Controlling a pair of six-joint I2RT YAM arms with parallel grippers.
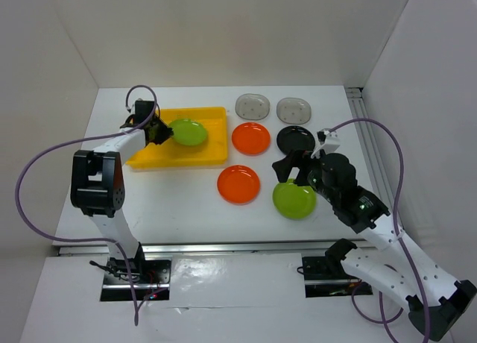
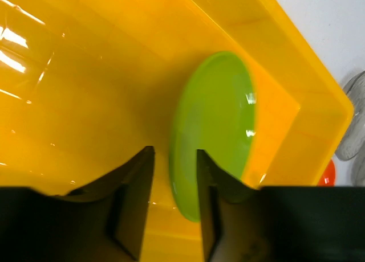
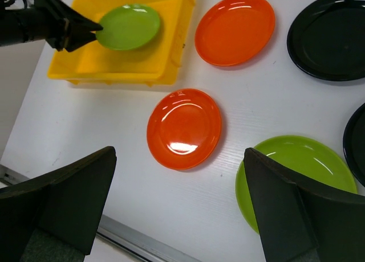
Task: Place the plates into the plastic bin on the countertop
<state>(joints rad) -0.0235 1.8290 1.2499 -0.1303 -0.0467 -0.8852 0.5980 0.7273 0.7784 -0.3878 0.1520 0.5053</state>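
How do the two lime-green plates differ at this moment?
One lime-green plate is in the yellow bin, its rim between the fingers of the left end effector. The other lime-green plate lies free on the countertop by the open right end effector. Both are round and glossy.

White worktop [image 1: 186,209]: yellow bin [image 1: 179,162] back left, orange plate [image 1: 251,138] right beside it, second orange plate [image 1: 238,184] nearer, lime-green plate [image 1: 294,200] near right, black plate [image 1: 295,139] behind that, grey dotted dish [image 1: 252,106] plus second grey dotted dish [image 1: 294,109] at back.

- Your left gripper [image 2: 174,199] has the lime-green plate [image 2: 219,125] rim between its fingers [image 2: 134,205], can't tell if it's actually pinched.
- Plate's tilted over the yellow bin [image 2: 85,102].
- Grey plate [image 2: 355,125] peeks past the bin's corner.
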